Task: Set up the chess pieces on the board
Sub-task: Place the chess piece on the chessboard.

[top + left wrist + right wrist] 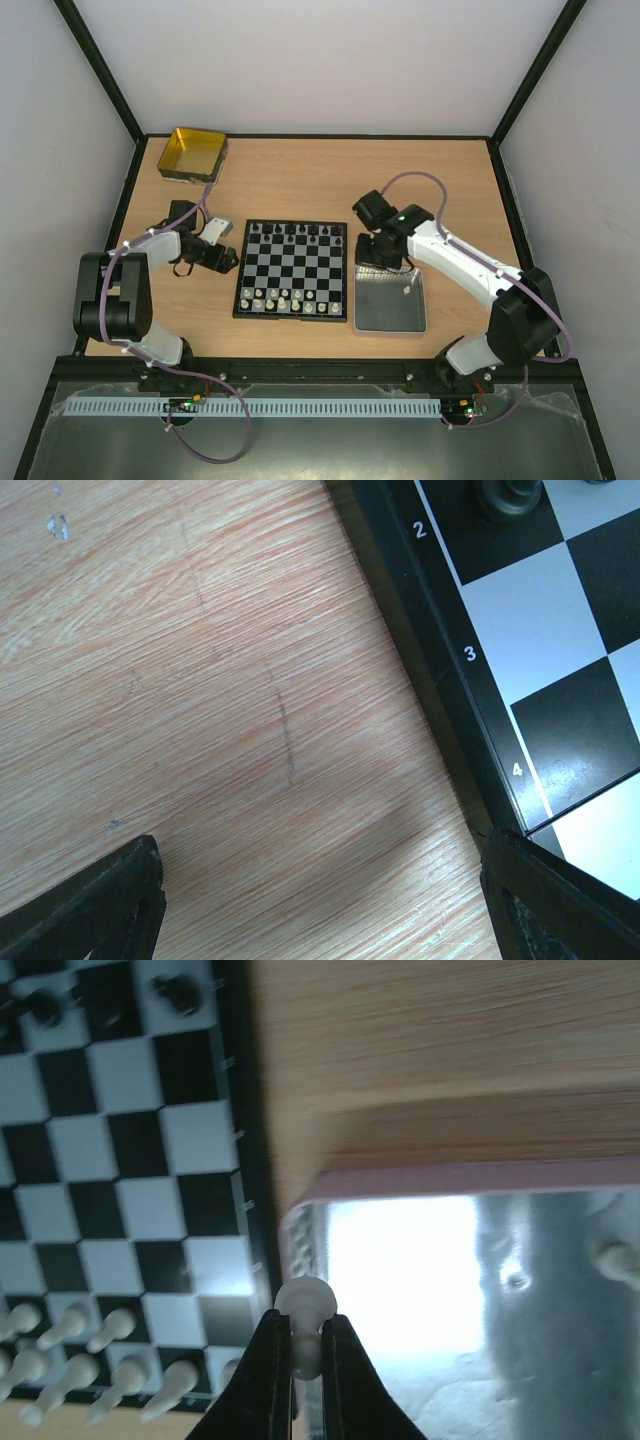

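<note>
The board [293, 268] lies mid-table, black pieces [290, 232] along its far rows and white pieces [285, 300] along its near rows. My right gripper [305, 1335] is shut on a white chess piece [305, 1305], held over the left rim of the grey tray [300, 1210] beside the board's right edge [240, 1160]. White pieces [80, 1370] stand at lower left in the right wrist view. My left gripper [320, 900] is open and empty over bare wood beside the board's left border [450, 680]; its fingers [90, 900] show at the bottom corners.
The grey tray [392, 300] sits right of the board, with one more white piece [615, 1260] lying in it. A yellow square tin [193, 153] stands at the far left. Black frame rails edge the table.
</note>
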You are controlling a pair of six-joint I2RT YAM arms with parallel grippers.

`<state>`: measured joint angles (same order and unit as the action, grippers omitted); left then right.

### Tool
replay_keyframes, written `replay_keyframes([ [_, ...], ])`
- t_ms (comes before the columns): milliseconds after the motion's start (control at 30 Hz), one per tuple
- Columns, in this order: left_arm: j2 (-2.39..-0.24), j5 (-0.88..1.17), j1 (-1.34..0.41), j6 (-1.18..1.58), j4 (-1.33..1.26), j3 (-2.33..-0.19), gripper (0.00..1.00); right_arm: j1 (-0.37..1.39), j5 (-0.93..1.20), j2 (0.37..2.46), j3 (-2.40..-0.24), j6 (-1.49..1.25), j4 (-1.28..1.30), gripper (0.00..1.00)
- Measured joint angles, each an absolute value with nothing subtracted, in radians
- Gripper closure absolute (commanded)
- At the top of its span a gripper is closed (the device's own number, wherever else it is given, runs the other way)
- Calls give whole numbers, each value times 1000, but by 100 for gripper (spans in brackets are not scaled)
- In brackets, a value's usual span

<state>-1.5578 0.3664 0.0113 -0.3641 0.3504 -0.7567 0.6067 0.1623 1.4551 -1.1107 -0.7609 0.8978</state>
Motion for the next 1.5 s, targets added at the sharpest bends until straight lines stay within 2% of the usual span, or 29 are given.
replay_keyframes([
  [200,-1557,366,12,-364,350,-757,13,774,165,1525,-1181,-818,904,98],
  [500,-1557,367,12,-364,350,-757,13,903,182,1718,-1252,-854,888,98],
  [1500,-1557,369,12,-371,351,-757,13,943,231,1843,-1298,-861,850,98],
])
